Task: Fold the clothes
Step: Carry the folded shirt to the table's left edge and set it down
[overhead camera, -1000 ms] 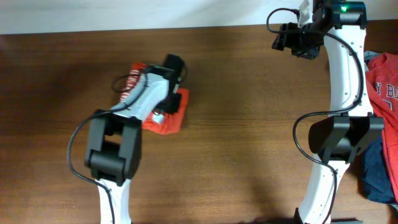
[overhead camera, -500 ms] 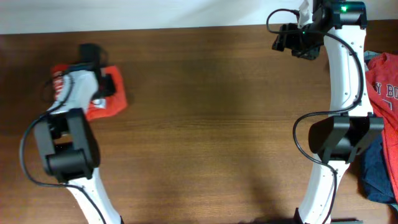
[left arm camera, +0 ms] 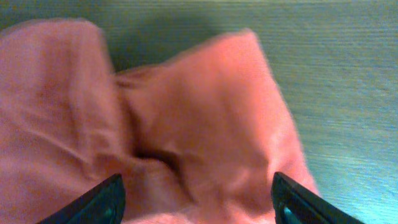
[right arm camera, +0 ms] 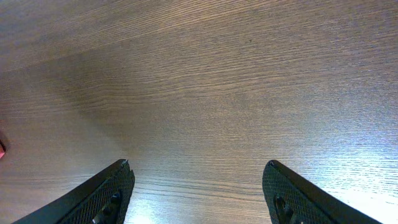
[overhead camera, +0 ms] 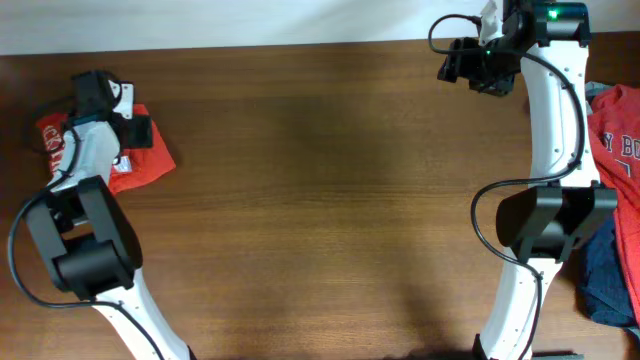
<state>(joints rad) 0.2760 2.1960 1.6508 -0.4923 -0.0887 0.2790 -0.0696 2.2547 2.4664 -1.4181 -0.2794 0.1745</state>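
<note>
The orange-red T-shirt (overhead camera: 145,168) lies bunched in a small folded bundle at the table's far left, with white lettering showing at its left end (overhead camera: 50,135). My left gripper (overhead camera: 118,125) sits on top of the bundle. In the left wrist view its jaws (left arm camera: 196,186) are spread wide, with the shirt's wrinkled cloth (left arm camera: 205,118) filling the space between and below them. My right gripper (overhead camera: 462,60) is raised at the back right, far from the shirt. Its jaws (right arm camera: 196,171) are open and empty over bare wood.
A pile of other garments lies at the table's right edge beside the right arm's base: a red shirt with white lettering (overhead camera: 620,135) and a navy one (overhead camera: 605,280). The brown wooden table (overhead camera: 330,200) stretches between the two arms.
My left arm has swept from left of centre to the far left edge, and the orange-red bundle has moved left with it. The right arm has not moved.
</note>
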